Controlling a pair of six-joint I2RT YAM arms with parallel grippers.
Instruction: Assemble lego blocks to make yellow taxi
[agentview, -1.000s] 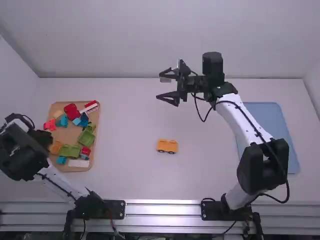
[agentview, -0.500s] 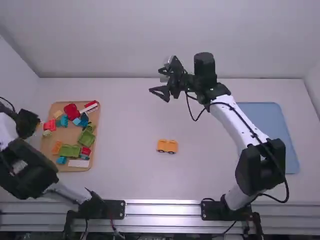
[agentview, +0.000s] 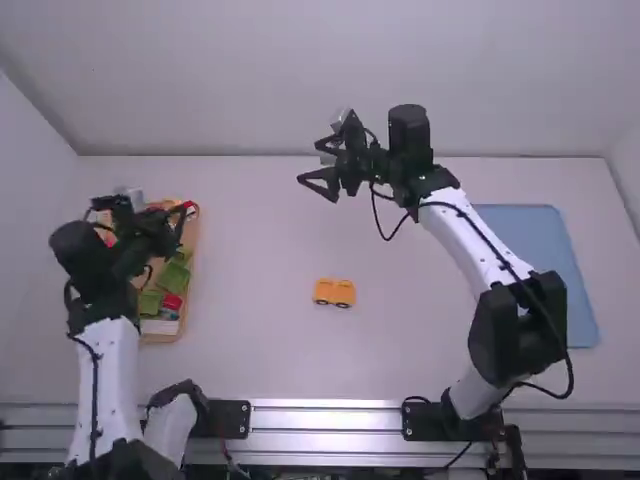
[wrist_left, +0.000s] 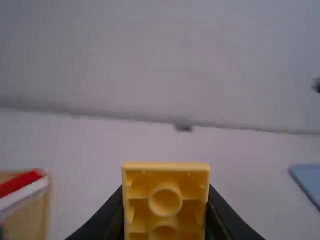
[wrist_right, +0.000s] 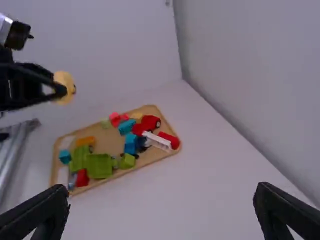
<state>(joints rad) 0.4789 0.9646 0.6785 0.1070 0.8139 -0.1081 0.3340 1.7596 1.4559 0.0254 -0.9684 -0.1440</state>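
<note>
Over there, the left gripper (agentview: 174, 220) has its two fingers closed on a single yellow plastic toy block (wrist_left: 166, 182), clamped by its sides. From the left wrist you look into the block's hollow underside, with two round tubes in sight. The right gripper (agentview: 312, 165) has one finger to each side and a wide gap between, with nothing in its grasp.

The landmark here is the tan wooden tray (wrist_right: 114, 132), lying flat on the white table. The held block is up above the table, over by that tray. Well to the right of the tray, and a bit nearer the arm bases, sits one orange-yellow wheeled toy base (agentview: 334, 292), upright on the table, two dark wheels showing on its near side.

In the tray I count one orange block (wrist_right: 85, 141), three green blocks (wrist_right: 100, 165) and at least three blue ones (wrist_right: 131, 143), with some red and white pieces mixed in. One flat blue tray (agentview: 540, 270) lies far to the right of the wooden one.

From above, the left arm and its gripper hide much of the wooden tray's left side. That arm reaches away from its base, its fingers pointing off toward the back wall. The right arm stretches up and inward, its fingers aimed across toward the wooden tray's side, well apart from it; a black cable (agentview: 385, 228) loops under its wrist.
</note>
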